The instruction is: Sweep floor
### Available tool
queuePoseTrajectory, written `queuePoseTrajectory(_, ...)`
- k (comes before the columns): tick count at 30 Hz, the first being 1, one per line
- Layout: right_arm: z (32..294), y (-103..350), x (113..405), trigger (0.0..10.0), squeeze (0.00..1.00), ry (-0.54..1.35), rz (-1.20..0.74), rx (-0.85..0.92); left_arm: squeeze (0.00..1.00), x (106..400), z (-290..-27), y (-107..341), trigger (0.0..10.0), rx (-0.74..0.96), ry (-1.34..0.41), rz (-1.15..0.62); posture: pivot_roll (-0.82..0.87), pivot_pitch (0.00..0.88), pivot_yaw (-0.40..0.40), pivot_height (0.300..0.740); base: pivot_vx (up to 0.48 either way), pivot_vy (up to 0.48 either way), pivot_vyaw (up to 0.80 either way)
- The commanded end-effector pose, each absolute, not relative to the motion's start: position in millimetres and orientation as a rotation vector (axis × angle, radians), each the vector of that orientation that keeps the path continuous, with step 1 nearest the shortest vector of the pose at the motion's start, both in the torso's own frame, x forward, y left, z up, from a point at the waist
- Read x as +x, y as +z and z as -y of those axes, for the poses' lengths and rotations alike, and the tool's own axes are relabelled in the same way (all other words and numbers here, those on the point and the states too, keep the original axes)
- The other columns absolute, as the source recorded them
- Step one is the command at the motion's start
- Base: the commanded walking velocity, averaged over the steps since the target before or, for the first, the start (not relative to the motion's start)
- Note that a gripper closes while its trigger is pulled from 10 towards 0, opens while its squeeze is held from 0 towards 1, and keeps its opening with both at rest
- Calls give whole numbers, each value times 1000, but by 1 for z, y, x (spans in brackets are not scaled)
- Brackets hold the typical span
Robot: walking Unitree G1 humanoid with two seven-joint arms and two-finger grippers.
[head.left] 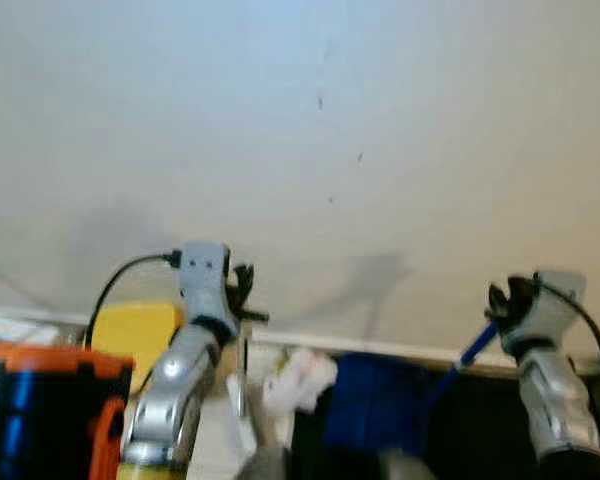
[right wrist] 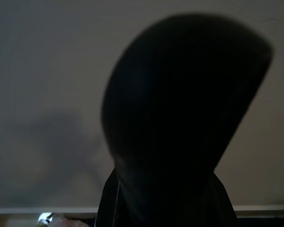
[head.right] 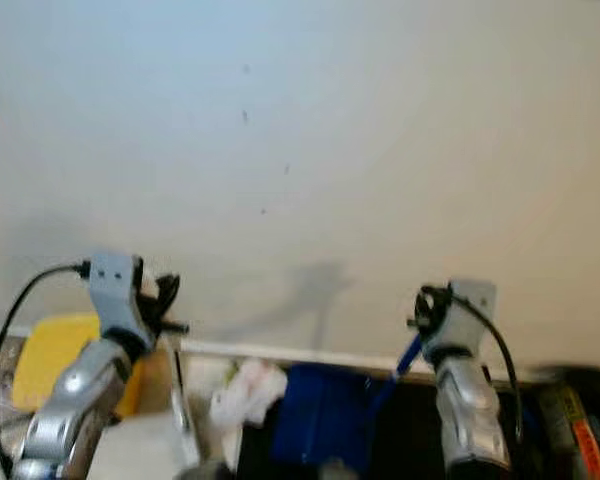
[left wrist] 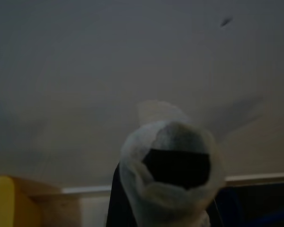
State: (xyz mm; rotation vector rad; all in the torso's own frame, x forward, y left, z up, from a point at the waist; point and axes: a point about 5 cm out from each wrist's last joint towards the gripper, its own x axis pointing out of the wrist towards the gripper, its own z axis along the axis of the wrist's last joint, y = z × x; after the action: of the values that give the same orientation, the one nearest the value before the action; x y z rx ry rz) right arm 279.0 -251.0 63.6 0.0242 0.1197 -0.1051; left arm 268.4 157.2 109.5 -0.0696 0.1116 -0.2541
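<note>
We face the wall. Left gripper (head.left: 246, 292) clamps a thin pale broom handle (head.left: 241, 375); right gripper (head.left: 498, 305) clamps the blue dustpan handle (head.left: 474, 347), dustpan (head.left: 375, 400) low btwn arms. Both likely light, stiff; we grip near handle tops.

You see a matt, smooth painted wall (head.left: 310, 130), silver metal-looking arms (head.left: 175, 385), a glossy blue plastic-looking dustpan (head.left: 375, 400), and a crumpled white paper-like wad (head.left: 300, 378).
</note>
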Motion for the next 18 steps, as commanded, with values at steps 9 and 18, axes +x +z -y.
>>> queuePoseTrajectory(9,252,68,285,10000,0,-68,-106,-16,0,272,-161,109,10000,-21,-360,-98,110,142,34,740,0,0,0)
queuePoseTrajectory(18,256,73,294,10000,0,-44,-124,-81,0,289,-178,113,10000,79,-405,-89,105,198,68,740,0,0,0)
